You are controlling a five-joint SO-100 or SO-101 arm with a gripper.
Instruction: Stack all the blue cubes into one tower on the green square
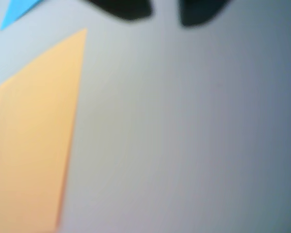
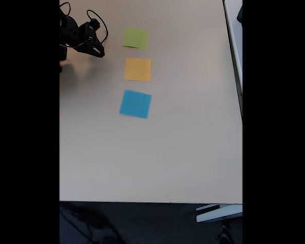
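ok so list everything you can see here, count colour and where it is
flat lime-green paper square: one, yellowish green, top of the column in the fixed view
flat orange paper square: one, orange, middle of the column; left side of the wrist view
flat light-blue paper square: one, light blue, bottom of the column
pale table top: one, beige, under the squares
black robot arm: one, top left of the fixed view
fingers: two dark blurred shapes, top edge of the wrist view
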